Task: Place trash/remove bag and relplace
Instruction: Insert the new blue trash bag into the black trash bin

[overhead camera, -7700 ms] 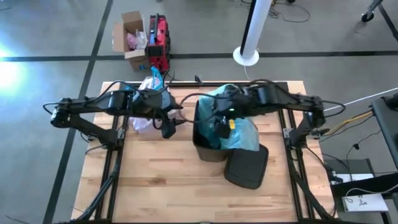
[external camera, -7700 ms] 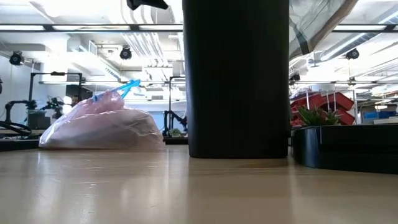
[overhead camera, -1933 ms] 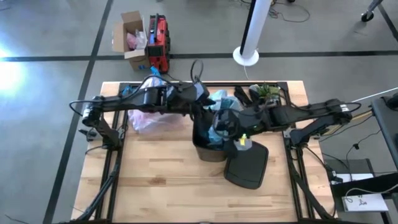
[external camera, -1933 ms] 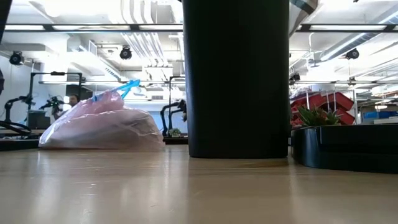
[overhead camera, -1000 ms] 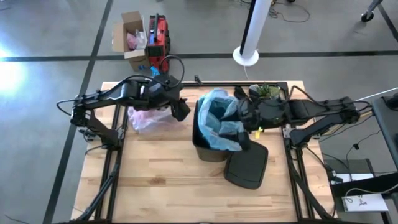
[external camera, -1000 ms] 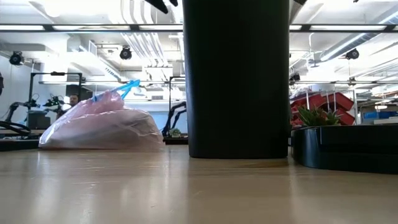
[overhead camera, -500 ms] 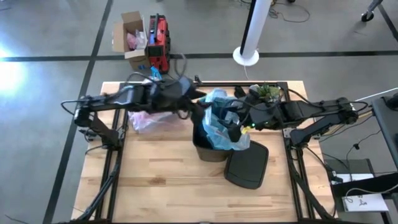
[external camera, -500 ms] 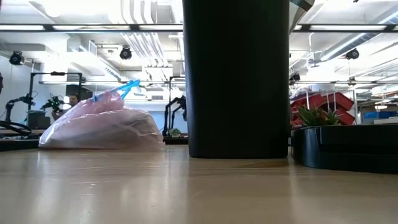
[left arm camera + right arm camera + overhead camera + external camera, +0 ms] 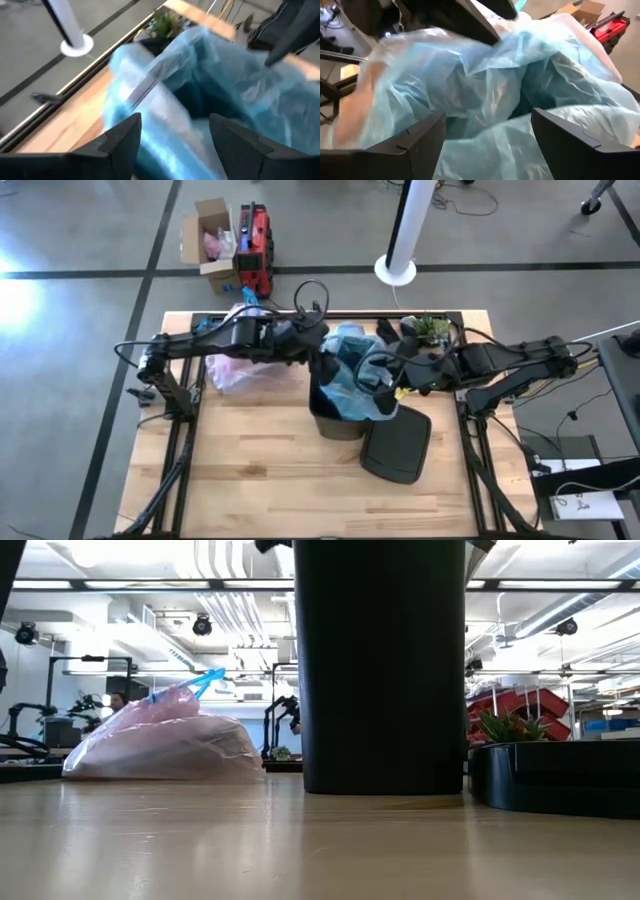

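Observation:
A crinkly light blue bag (image 9: 350, 345) lies bunched in and over the mouth of the black bin (image 9: 335, 423), which stands upright on the table. My left gripper (image 9: 322, 368) hovers open at the bin's left rim, with blue plastic (image 9: 200, 75) ahead of and between its fingers. My right gripper (image 9: 378, 383) is open at the bin's right rim, with the bag (image 9: 470, 75) filling the gap between its fingers. The tied pink bag (image 9: 232, 372) rests on its underside at the table's left, its blue ties (image 9: 205, 680) pointing up. No loose trash shows. My left gripper's open fingers (image 9: 120, 142) stand on either side of a fold of the blue bag; I cannot tell whether they touch it. My right gripper's open fingers (image 9: 415, 142) straddle the bag's crumpled rim; I cannot tell whether they touch it either.
The bin's black lid (image 9: 395, 445) lies flat on the table, near and to the right of the bin. A small plant (image 9: 425, 327) stands at the far right. A cardboard box (image 9: 210, 240) and a red case (image 9: 255, 245) sit on the floor beyond the table.
My left gripper has moved toward the table's right, from beside the pink bag to the bin's left rim. My right gripper has shifted a little to the right, away from the bin, and tipped downward. The blue bag, hanging over the bin's right side before, now lies in and over its mouth.

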You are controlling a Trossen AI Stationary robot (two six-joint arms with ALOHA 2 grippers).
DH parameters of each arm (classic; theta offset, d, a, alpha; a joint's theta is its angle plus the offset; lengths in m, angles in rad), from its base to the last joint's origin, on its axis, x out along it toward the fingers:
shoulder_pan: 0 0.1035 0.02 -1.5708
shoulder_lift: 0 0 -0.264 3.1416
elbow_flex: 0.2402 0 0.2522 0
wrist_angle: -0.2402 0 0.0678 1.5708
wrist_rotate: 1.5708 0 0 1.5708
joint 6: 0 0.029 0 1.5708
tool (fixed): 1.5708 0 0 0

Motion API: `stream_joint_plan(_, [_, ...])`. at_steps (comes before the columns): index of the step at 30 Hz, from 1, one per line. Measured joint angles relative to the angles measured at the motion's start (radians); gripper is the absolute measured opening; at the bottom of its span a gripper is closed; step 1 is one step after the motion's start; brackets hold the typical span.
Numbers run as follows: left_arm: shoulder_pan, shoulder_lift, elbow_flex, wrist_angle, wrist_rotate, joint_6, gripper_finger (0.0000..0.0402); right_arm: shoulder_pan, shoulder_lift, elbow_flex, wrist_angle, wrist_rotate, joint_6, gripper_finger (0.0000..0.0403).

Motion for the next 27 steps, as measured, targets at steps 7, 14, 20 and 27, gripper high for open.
stream_joint_plan(7, [-0.002, -0.032, -0.002, -0.247, -0.079, -0.026, 0.0220, 0.003, -0.035, 0.000, -0.101, 0.000, 0.048, 0.0291])
stream_joint_plan(14, [-0.003, -0.056, -0.019, -0.288, -0.090, -0.027, 0.0220, 0.013, -0.087, 0.001, -0.158, 0.002, 0.074, 0.0277])
stream_joint_plan(20, [0.001, -0.082, -0.020, -0.311, -0.162, -0.026, 0.0220, 0.019, -0.096, 0.001, -0.221, -0.035, 0.054, 0.0283])
stream_joint_plan(27, [0.003, -0.096, -0.041, -0.344, -0.203, -0.026, 0.0220, 0.046, -0.083, -0.025, -0.200, -0.136, 0.047, 0.0310])
